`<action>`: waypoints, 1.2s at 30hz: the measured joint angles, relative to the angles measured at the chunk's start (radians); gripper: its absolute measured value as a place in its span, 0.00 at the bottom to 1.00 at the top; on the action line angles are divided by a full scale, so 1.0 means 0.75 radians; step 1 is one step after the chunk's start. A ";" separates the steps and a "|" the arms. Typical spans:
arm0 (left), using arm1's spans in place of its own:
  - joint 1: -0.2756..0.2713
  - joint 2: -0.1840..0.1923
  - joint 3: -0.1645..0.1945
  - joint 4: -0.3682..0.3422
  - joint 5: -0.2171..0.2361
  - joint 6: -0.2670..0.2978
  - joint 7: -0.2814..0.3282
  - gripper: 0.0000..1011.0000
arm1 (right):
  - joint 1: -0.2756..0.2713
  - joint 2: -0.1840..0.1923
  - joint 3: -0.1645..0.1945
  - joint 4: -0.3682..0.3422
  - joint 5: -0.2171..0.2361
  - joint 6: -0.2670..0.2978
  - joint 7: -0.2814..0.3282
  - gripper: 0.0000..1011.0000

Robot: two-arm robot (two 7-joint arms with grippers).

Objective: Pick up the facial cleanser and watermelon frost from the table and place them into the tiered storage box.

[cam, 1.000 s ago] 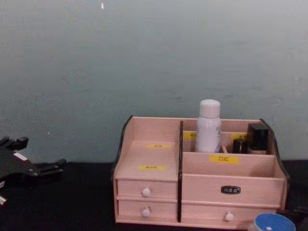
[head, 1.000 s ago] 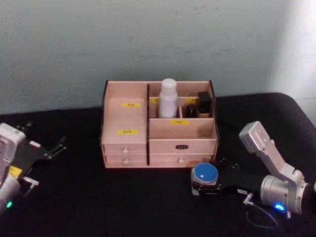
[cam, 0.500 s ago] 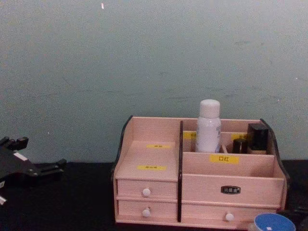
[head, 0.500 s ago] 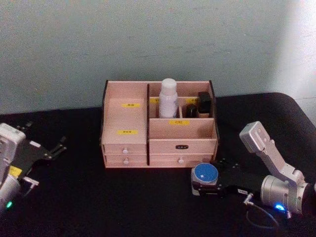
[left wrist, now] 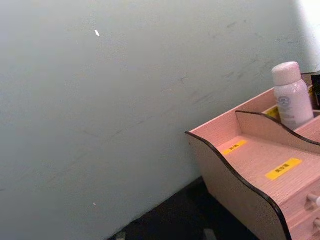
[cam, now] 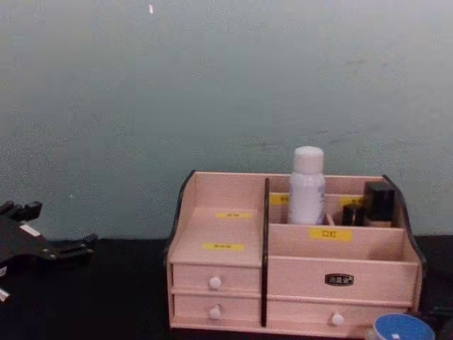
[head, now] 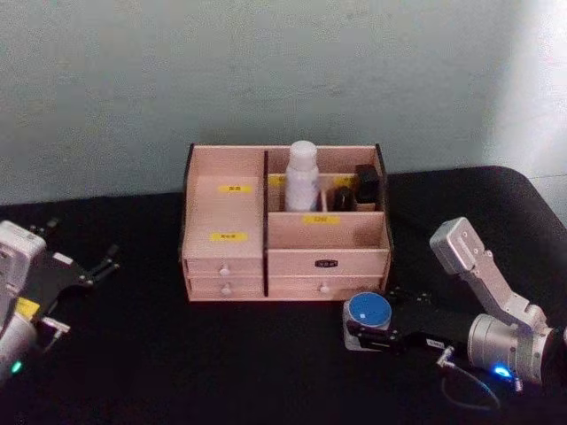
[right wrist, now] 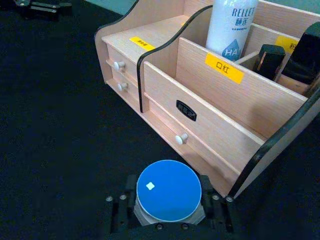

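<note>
Watermelon frost (right wrist: pixel 169 190) gripped on the counter (head: pixel 221 354), near right of the tiered storage box (head: pixel 226 212).
Right hand (right wrist: pixel 167 201) clamps the jar; a low lift risks clipping the box's front wall. Facial cleanser (head: pixel 302 175) already stands in the far compartment. Left hand (head: pixel 81 258) parked left, fingers apart.

My head camera looks forward and down over the black surface (head: pixel 221 363), taking in the whole tiered storage box (head: pixel 330 232). My chest camera sits lower, facing the box front-on against the wall (cam: pixel 212 85). My left wrist camera eyes its end panel close up. My right wrist camera, nearest, shares the box front and watermelon frost (right wrist: pixel 169 190) with both body cameras.
</note>
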 joint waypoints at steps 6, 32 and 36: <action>0.000 0.000 0.000 0.000 0.000 0.000 0.000 0.99 | 0.000 0.000 0.000 0.000 0.000 0.000 0.000 0.70; 0.000 0.000 0.000 0.000 0.000 0.000 0.000 0.99 | -0.007 -0.001 0.007 -0.011 -0.007 -0.008 -0.018 0.70; 0.000 0.000 0.000 0.000 0.000 0.000 0.000 0.99 | -0.014 0.005 0.016 -0.030 0.004 -0.021 -0.010 0.70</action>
